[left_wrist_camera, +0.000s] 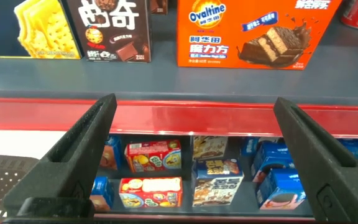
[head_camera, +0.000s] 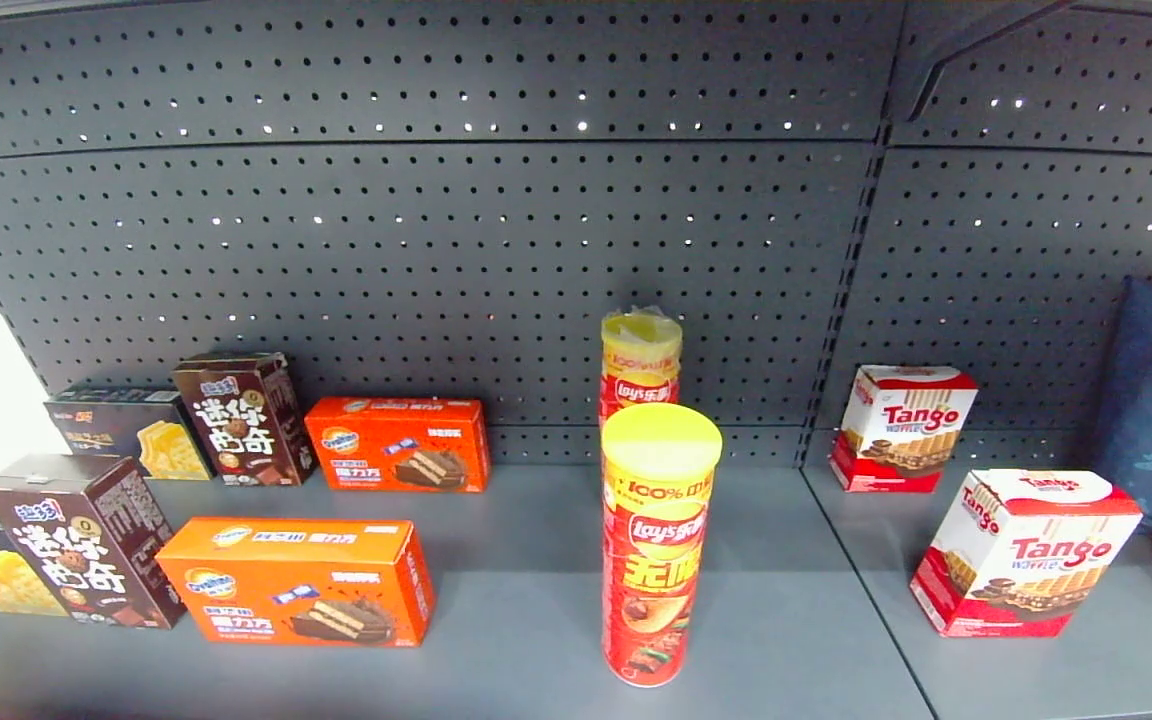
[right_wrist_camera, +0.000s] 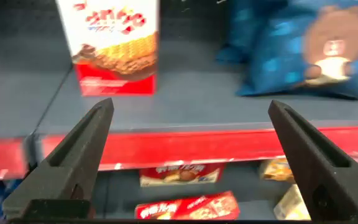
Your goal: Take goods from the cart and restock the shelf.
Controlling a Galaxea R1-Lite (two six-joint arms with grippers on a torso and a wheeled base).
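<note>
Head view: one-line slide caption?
Shelf with two chip cans centre, orange boxes and dark boxes left, red-and-white wafer boxes right.

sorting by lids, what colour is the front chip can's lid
Yellow lid, clearest in the head view.

The shelf (head_camera: pixel 526 610) is showing matt grey metal, its pegboard (head_camera: pixel 436 250) perforated. Boxes (head_camera: pixel 301 580) are looking like glossy card; the can (head_camera: pixel 656 570) is wearing a smooth plastic lid (head_camera: pixel 661 438).

My head camera looks down on the shelf (head_camera: pixel 556 600) from above its front. Both wrist cameras sit low and close before its red lip (left_wrist_camera: pixel 191 118), facing in. With the head view, left shares the orange box (left_wrist_camera: pixel 257 31), right the wafer box (right_wrist_camera: pixel 114 43).
</note>
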